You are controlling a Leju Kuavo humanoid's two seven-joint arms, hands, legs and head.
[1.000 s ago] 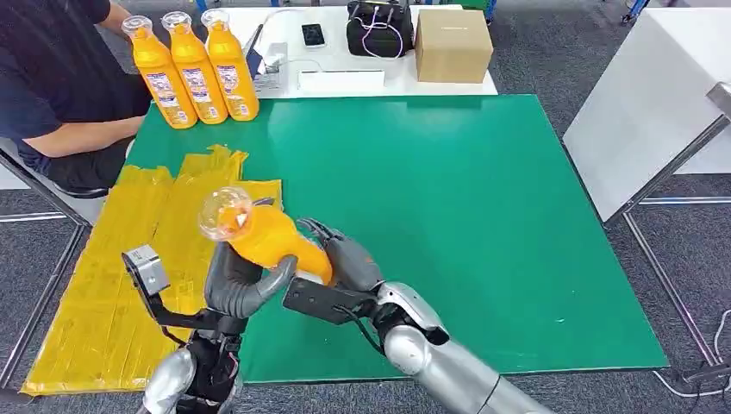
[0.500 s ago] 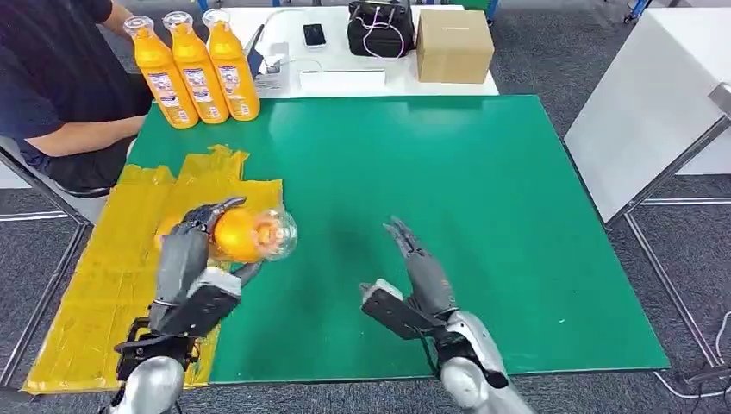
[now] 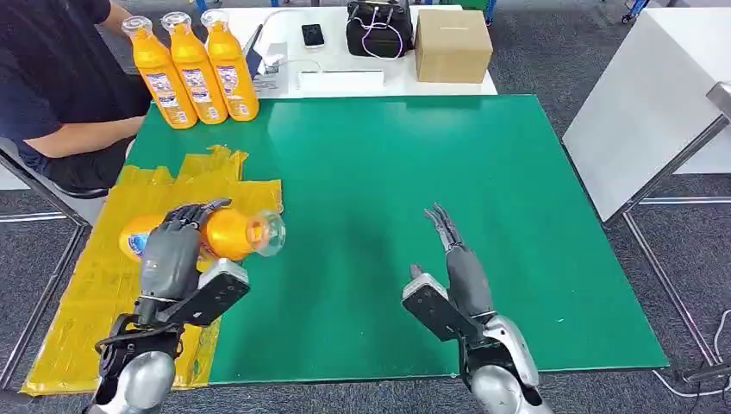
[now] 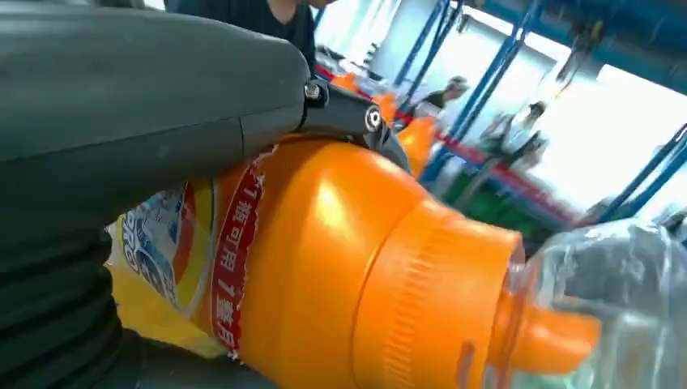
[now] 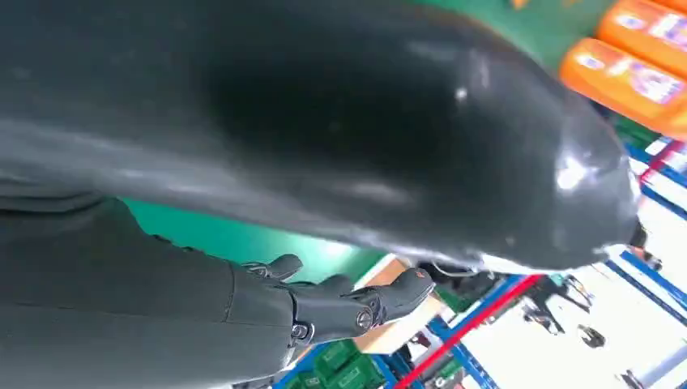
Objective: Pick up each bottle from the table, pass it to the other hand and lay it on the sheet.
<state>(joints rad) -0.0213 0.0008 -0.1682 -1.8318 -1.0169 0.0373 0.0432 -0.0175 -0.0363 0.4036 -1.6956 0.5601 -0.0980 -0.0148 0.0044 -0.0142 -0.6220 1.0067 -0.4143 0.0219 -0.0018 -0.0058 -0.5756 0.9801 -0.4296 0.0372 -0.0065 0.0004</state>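
Two hands are seen nearest the camera over the green worktop [image 3: 483,172]; an orange bottle [image 3: 226,233] is gripped on its side by the left hand [image 3: 172,250] above the yellow sheet [image 3: 103,293], its clear cap [image 3: 270,231] turned toward the worktop's middle; nothing is held by the right hand [image 3: 461,263], its fingers straight and apart; farther off, three upright orange bottles [image 3: 194,65] are stood in a row at the far left corner, beside a seated person [image 3: 52,78].
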